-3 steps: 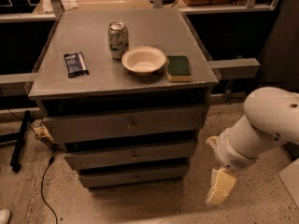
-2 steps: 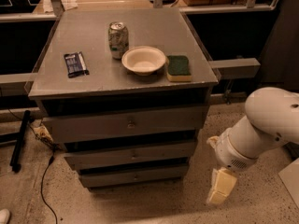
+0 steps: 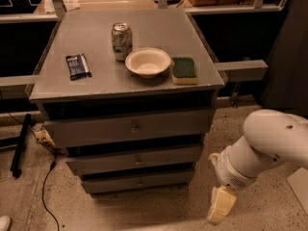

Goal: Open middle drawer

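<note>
The grey cabinet (image 3: 57, 88) has three drawers stacked below its top. The middle drawer (image 3: 96, 161) is a long flat grey front with a small central knob (image 3: 138, 161); it sits shut between the taller top drawer (image 3: 86, 128) and the smallest bottom drawer (image 3: 110, 182). My gripper (image 3: 219, 207) hangs low at the lower right on the white arm (image 3: 262, 146), to the right of the cabinet and apart from it, pointing down toward the floor.
On the cabinet top stand a soda can (image 3: 121, 41), a white bowl (image 3: 147, 61), a green and yellow sponge (image 3: 183, 70) and a dark snack packet (image 3: 77, 66). A black cable (image 3: 45, 186) and a black bar (image 3: 19, 146) lie on the floor at the left.
</note>
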You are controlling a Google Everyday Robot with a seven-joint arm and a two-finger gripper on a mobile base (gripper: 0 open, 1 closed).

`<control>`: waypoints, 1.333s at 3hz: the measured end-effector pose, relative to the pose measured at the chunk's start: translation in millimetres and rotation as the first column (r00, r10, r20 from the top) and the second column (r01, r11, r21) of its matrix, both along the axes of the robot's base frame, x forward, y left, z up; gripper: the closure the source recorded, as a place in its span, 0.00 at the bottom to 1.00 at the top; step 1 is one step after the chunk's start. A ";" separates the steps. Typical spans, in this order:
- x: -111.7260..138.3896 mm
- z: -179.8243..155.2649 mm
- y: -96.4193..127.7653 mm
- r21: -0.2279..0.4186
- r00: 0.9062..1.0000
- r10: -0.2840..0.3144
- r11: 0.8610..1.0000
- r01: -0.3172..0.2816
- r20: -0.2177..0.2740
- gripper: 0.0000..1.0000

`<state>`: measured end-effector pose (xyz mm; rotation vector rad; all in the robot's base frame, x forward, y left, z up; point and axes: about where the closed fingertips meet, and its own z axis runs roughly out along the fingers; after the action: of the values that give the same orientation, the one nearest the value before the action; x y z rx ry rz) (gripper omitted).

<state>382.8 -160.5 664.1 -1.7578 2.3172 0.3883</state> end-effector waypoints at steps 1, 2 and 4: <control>17.7 -12.4 14.6 0.033 0.999 0.010 0.999 -0.011 0.032 0.00; 61.1 -44.3 37.4 0.088 0.998 0.022 0.996 -0.026 0.052 0.00; 84.8 -61.2 55.7 0.124 0.999 0.017 0.992 -0.022 0.043 0.00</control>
<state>467.6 -104.8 603.0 -1.7143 2.1987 0.4835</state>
